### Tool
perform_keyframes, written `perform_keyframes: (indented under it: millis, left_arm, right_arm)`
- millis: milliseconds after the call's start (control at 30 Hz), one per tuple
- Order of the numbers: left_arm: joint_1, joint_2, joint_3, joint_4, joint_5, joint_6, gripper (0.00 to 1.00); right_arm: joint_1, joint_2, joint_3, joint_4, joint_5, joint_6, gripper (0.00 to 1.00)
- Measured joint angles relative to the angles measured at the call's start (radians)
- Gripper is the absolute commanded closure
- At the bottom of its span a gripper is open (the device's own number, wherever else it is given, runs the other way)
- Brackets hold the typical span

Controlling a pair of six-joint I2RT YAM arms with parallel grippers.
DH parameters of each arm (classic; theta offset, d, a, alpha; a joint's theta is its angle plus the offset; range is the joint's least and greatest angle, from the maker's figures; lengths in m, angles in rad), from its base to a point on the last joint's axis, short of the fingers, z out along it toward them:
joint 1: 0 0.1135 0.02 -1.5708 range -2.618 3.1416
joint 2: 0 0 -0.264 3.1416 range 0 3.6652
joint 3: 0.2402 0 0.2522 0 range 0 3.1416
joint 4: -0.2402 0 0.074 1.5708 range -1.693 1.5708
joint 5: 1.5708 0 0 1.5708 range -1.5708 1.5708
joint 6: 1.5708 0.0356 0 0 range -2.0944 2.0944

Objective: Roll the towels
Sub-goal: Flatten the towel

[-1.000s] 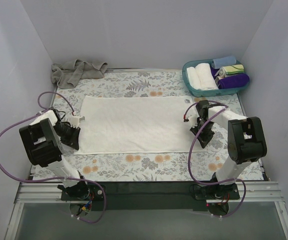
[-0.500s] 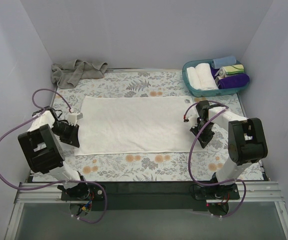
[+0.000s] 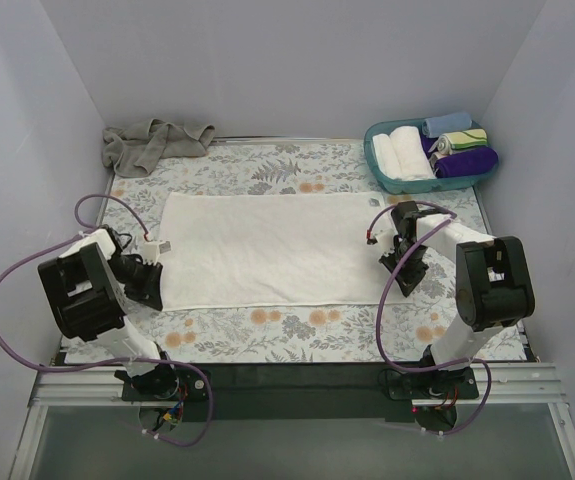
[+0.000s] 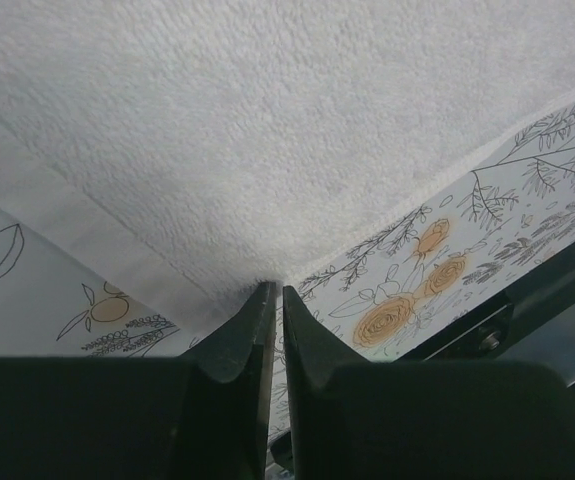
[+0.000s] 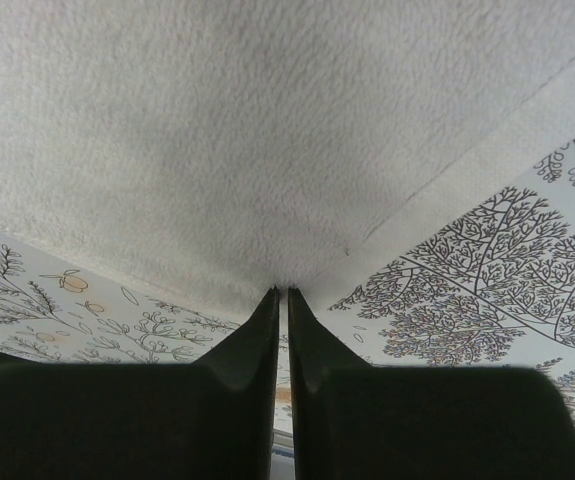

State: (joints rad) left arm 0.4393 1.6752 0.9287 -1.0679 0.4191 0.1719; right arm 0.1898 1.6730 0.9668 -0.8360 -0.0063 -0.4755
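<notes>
The large white towel (image 3: 267,248) lies spread flat on the floral cloth. My left gripper (image 3: 156,298) is at its near left corner. In the left wrist view the dark fingers (image 4: 242,340) are pinched together on the towel (image 4: 267,120) corner, which bunches at their tips. My right gripper (image 3: 410,288) is at the near right corner. Its fingers (image 5: 257,340) are likewise closed on the edge of the towel (image 5: 217,130). A grey-beige towel (image 3: 153,141) lies crumpled at the back left, away from both grippers.
A teal basket (image 3: 384,176) at the back right holds rolled towels, white, blue, striped and purple. The floral tablecloth (image 3: 297,325) covers the table up to the walls on three sides. A metal rail (image 3: 287,385) runs along the near edge by the arm bases.
My left gripper has moved nearer along the towel's left edge to its near corner and has closed a little. The right gripper and the towel have stayed put.
</notes>
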Motion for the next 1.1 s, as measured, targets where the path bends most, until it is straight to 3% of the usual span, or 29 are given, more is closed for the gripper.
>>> perform_keyframes:
  millis: [433,600,700,733,767,900,1100]
  left_arm:
    - [-0.005,-0.039,-0.014,0.059,-0.174,-0.026,0.96]
    - [-0.006,-0.056,-0.023,0.055,-0.184,0.008,0.93]
    - [-0.005,-0.061,-0.015,0.028,-0.157,0.041,0.81]
    - [-0.005,-0.061,0.013,0.001,-0.132,0.050,0.73]
    - [-0.004,-0.061,0.023,-0.002,-0.126,0.055,0.73]
    - [-0.003,-0.048,0.224,-0.077,-0.004,0.074,0.45]
    - [-0.004,-0.006,0.506,-0.078,0.182,0.034,0.41]
  right_arm:
    - [0.001,-0.058,-0.069,0.000,0.029,-0.005,0.89]
    - [0.002,-0.080,-0.092,-0.020,0.003,-0.031,0.78]
    - [0.003,-0.084,-0.093,-0.049,-0.039,-0.046,0.67]
    - [0.003,-0.084,-0.089,-0.059,-0.052,-0.049,0.60]
    - [0.003,-0.083,-0.077,-0.075,-0.066,-0.051,0.60]
    - [-0.006,-0.086,0.073,-0.112,-0.155,-0.046,0.63]
    - [-0.094,-0.143,0.267,0.046,-0.246,0.046,0.73]
